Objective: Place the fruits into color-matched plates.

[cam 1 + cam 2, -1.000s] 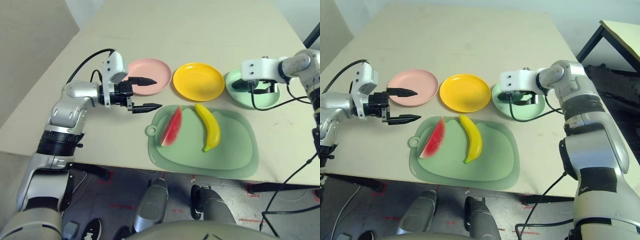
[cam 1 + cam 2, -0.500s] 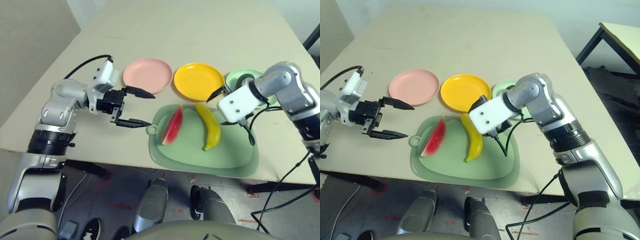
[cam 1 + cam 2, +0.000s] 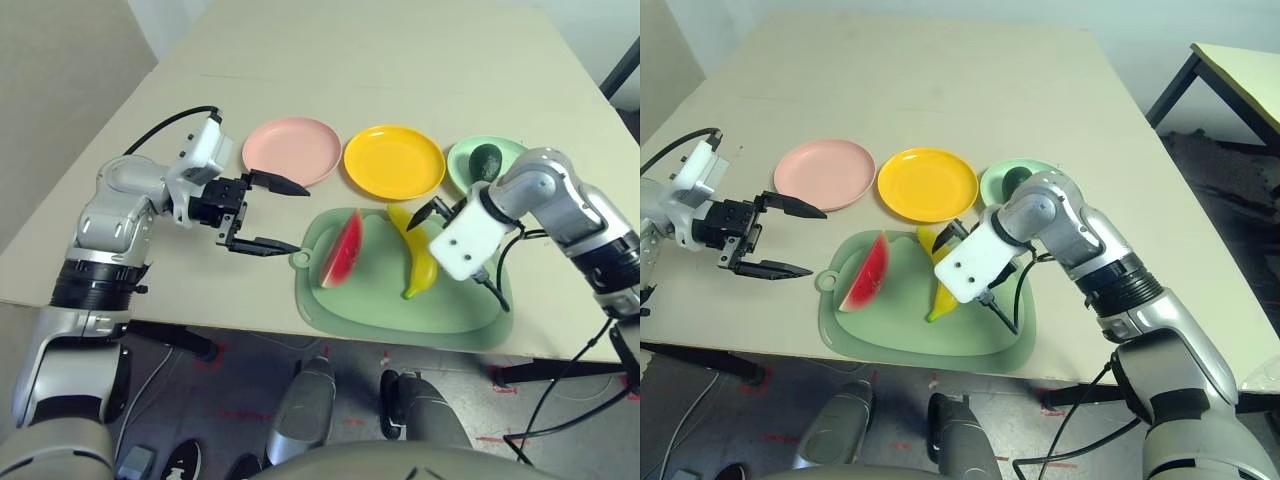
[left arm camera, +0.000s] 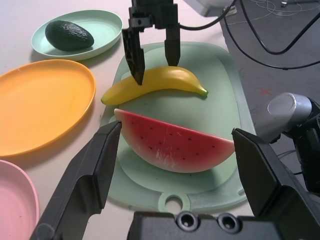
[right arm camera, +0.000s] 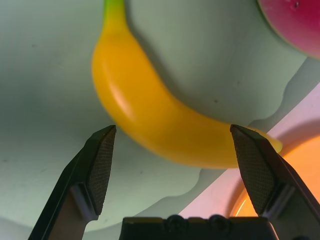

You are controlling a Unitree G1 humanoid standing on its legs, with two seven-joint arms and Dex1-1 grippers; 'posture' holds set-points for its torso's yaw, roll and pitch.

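With my right fingers [image 5: 172, 132] spread open above the banana [image 5: 160, 120] on the cutting board [image 3: 465, 300], and my left pair [image 4: 177, 132] open too, closing right now while skewed to its curve could roll it into the watermelon wedge [image 4: 172, 142].

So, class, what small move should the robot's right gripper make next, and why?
Probably turn the right gripper slightly to line up with the banana, then lower it: its open fingers stand over the fruit, but the banana runs slantwise between them, one end reaching past a fingertip. The yellow plate is still unfilled.
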